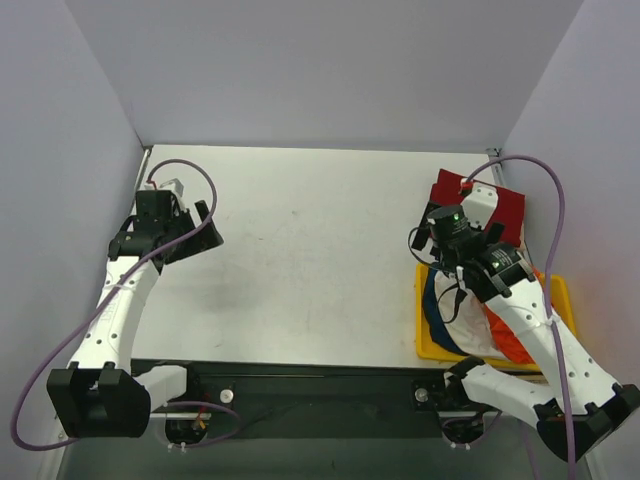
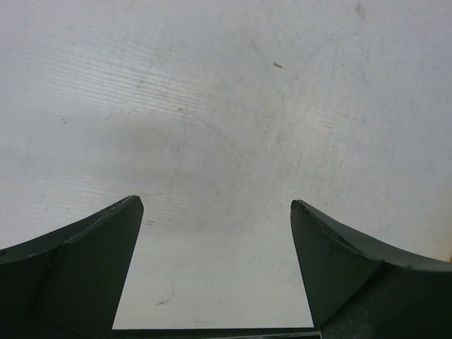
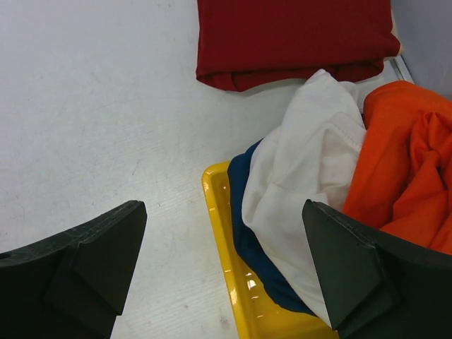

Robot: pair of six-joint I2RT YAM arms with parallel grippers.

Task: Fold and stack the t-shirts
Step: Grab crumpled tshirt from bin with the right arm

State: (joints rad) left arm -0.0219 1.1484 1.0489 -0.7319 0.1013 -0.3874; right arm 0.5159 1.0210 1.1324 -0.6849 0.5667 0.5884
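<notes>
Pale grey walls (image 1: 330, 70) close in a white table (image 1: 300, 260), scuffed and faintly streaked in the left wrist view.

The left gripper (image 2: 215, 205) hangs over the table's far left part with its jaws spread wide. Only bare tabletop shows between the dark fingers (image 2: 92, 261). It touches no cloth.

The right gripper (image 3: 222, 205) hovers at the right side, over the far left corner of a yellow bin (image 3: 219, 191). Its jaws are also wide apart and grip nothing.

A red shirt (image 3: 293, 35) lies folded flat on the table, just beyond the bin, near the right wall. The other three sit crumpled together in the bin. A white shirt (image 3: 296, 176) is heaped on top in the middle, and its peak reaches up close to the red shirt's near edge. A navy shirt (image 3: 244, 233) shows under it along the bin's left wall. An orange shirt (image 3: 402, 148) is bunched against the white one on the right and spills over the bin's far rim.

Purple cables (image 1: 200, 180) loop from each arm.
</notes>
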